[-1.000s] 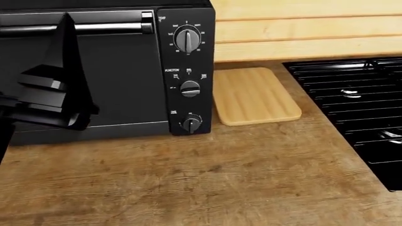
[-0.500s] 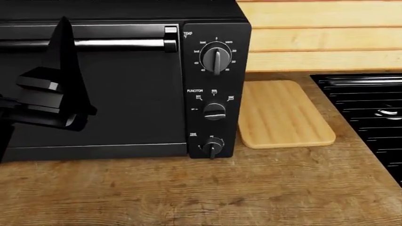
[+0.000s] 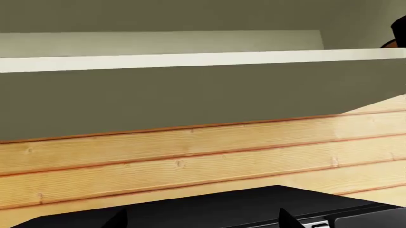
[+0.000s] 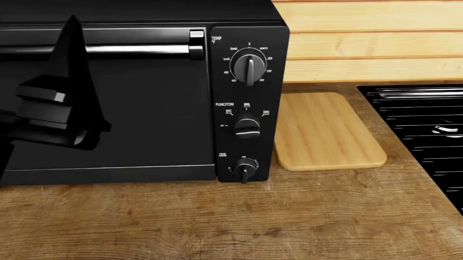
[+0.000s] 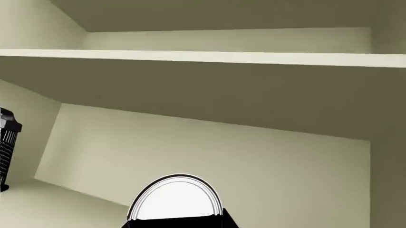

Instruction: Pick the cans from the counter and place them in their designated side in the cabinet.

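Observation:
In the right wrist view the black can's silver top (image 5: 174,198) fills the space between my right gripper's jaws, with its black body below, so the gripper is shut on it inside the pale cabinet, under a shelf (image 5: 203,58). The right gripper does not show in the head view. My left gripper (image 3: 203,223) is open and empty, its two dark fingertips (image 3: 286,219) wide apart above the black oven's top. In the head view the left arm (image 4: 51,116) is raised in front of the oven door. The green-yellow-white can is out of view. The counter (image 4: 217,222) runs along the front.
A black toaster oven (image 4: 246,97) with three knobs stands on the counter. A pale cutting board (image 4: 326,130) lies to its right, and a black stove grate (image 4: 426,130) beyond that. A black ribbed object (image 5: 6,147) sits at the cabinet's side. Wood panelling (image 3: 190,161) backs the counter.
The head view shifted between one second and half a second ago, so the oven and board sit further right and lower. Since then the left gripper has risen very slightly.

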`<state>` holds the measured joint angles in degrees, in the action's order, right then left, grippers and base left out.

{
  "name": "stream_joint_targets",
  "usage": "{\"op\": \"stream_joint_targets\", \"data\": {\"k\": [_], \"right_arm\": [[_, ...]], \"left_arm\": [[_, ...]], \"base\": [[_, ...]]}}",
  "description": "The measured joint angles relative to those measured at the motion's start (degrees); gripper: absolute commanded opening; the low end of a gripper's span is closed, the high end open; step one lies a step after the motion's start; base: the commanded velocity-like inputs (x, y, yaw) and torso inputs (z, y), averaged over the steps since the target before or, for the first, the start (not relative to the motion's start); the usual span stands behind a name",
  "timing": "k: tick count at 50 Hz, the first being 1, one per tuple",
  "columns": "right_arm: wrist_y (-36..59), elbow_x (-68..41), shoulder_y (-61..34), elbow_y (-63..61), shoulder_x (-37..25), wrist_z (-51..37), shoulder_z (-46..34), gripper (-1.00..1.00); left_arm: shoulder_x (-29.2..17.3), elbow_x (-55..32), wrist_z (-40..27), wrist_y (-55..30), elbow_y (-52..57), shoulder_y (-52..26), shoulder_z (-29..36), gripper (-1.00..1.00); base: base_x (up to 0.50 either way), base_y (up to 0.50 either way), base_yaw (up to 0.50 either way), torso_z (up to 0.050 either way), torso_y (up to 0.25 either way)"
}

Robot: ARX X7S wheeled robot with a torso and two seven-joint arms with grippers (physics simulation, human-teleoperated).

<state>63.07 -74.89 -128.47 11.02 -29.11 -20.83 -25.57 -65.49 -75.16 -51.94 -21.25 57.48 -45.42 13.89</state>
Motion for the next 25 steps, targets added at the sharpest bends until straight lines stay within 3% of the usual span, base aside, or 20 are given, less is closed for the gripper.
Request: {"op": "stream_joint_targets", "data": {"k": [14,25], "right_arm": [[7.5,44.3,-4.8,15.1,16.1,21.2,16.6,-1.0],[11.7,62.7,-5.6,25.0,22.3,28.8,22.6,-1.0]], "left_arm": [[0.7,0.0,-0.2,-0.8,0.0,-1.1,0.9,1.0],[0.9,0.4,0.0,-0.7,-0.1,-0.8,1.2,1.0]], "base": [[0.0,0.0,0.0,0.001,0.001],[0.0,0.0,0.0,0.0,0.001]]}}
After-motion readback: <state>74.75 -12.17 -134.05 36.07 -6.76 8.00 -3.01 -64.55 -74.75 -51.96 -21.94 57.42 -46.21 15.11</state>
